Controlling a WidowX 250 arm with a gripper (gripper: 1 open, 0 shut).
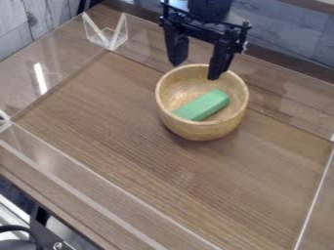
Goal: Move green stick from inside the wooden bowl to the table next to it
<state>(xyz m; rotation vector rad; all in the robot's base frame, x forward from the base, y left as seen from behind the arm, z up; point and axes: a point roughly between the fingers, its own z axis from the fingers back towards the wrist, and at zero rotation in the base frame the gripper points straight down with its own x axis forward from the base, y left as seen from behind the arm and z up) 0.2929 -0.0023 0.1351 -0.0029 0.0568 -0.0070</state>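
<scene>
A light tan wooden bowl stands on the dark brown table, right of the middle. The bright green stick lies flat inside it, slanting from lower left to upper right. My black gripper hangs above the bowl's far rim, pointing down. Its two fingers are spread wide, open, with nothing between them. The right finger's tip reaches down over the bowl's back rim; the left one ends just above the rim.
Clear plastic walls run along the table's edges on the left, front and right. A small clear bracket stands at the back left corner. Bare wood lies left of and in front of the bowl.
</scene>
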